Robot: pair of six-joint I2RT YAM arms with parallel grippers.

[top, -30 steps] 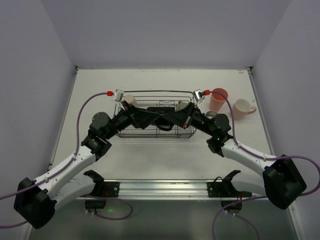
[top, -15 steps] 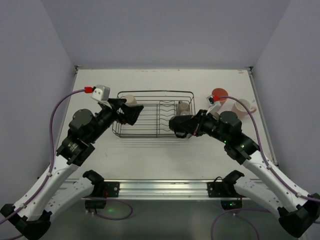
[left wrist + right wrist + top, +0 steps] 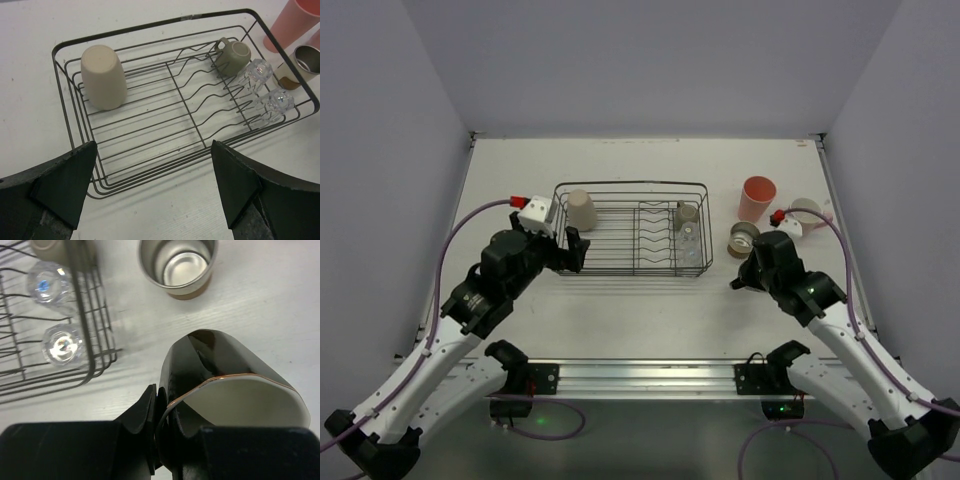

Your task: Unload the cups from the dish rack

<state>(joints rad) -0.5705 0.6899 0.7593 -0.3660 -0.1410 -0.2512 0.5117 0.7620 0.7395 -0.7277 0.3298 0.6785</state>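
The dark wire dish rack (image 3: 630, 185) stands mid-table. In it are an upturned tan cup (image 3: 581, 210), a small grey-olive cup (image 3: 687, 212) and clear glass (image 3: 691, 245). The left wrist view shows the rack (image 3: 145, 125), the tan cup (image 3: 103, 76), the olive cup (image 3: 233, 54) and two clear glasses (image 3: 277, 102). My left gripper (image 3: 570, 250) is open and empty at the rack's near-left corner. My right gripper (image 3: 742, 276) is shut on the rim of a black mug (image 3: 225, 370) with a white inside, right of the rack (image 3: 85, 305).
On the table right of the rack stand a coral-pink tumbler (image 3: 757, 198), a pale pink handled mug (image 3: 807, 212) and a steel cup with a brown base (image 3: 743, 238), just beyond the held mug (image 3: 177, 265). Walls close in the table.
Both arms have drawn back out of the rack. The right gripper has carried the black mug out to the right of the rack. The left gripper has moved to the rack's near-left corner.
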